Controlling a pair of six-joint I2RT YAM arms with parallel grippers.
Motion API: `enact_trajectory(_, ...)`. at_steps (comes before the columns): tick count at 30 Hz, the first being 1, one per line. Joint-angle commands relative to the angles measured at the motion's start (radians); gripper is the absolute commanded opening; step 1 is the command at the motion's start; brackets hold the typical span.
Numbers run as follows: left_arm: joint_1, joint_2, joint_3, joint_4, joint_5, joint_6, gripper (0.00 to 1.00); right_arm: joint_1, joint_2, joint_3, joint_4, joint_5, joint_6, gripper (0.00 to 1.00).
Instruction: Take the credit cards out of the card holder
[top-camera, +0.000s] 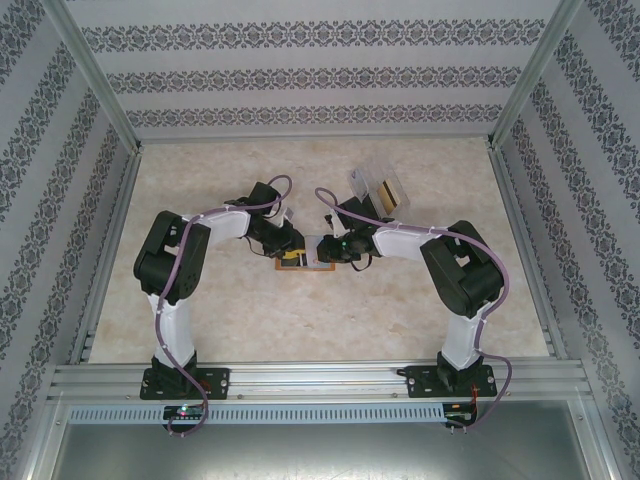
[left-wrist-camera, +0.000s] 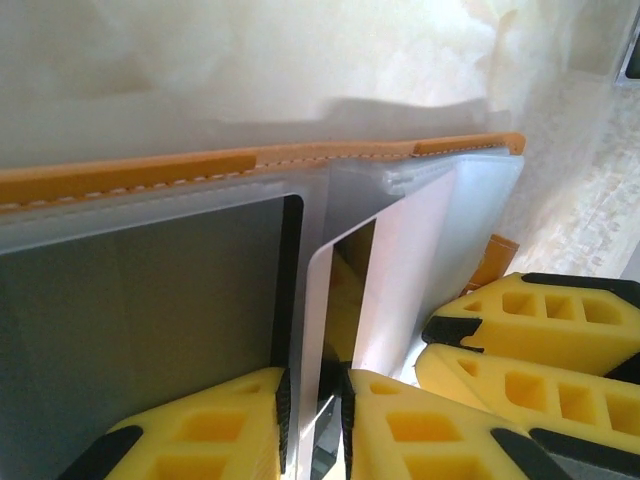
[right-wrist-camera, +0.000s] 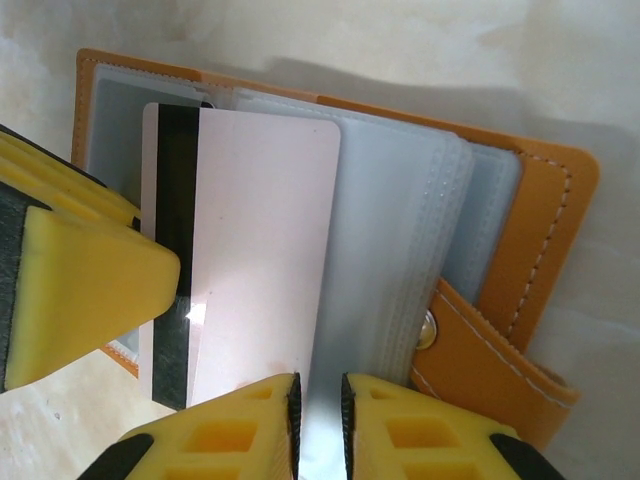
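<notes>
A white card (right-wrist-camera: 260, 240), prob. mostly out of the open card holder (right-wrist-camera: 545, 220) at the centre of the table (top-camera: 200, 320), is being clamped by the left gripper (left-wrist-camera: 317, 390), w/ the right gripper (right-wrist-camera: 318, 388) part open at a thin edge (card or sleeve (right-wrist-camera: 400, 250), cannot tell); a straight pull clear is being needed next.

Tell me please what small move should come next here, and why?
Probably the left claw should pull the pale credit card outward, away from the card holder. It pinches the card's striped end, which already passes the sleeve's edge, while the right claw is part open at the clear sleeves.
</notes>
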Motion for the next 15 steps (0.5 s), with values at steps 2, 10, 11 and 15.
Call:
enact_trajectory(2,0.000,0.022,0.012,0.024,0.012,-0.007,0.18,-0.005,0.022,0.008,-0.032,-0.010,0.000,0.22)
enact_trajectory(10,0.009,-0.047,0.015,-0.071,-0.082,0.056,0.00,-0.010,0.012,0.001,-0.031,0.001,0.000,0.22)
enact_trajectory(11,0.011,-0.066,0.014,-0.090,-0.102,0.068,0.00,-0.011,0.010,0.001,-0.029,0.000,-0.001,0.21)
enact_trajectory(15,0.016,-0.183,-0.003,-0.155,-0.201,0.114,0.00,-0.013,-0.006,-0.005,-0.025,-0.009,-0.016,0.21)
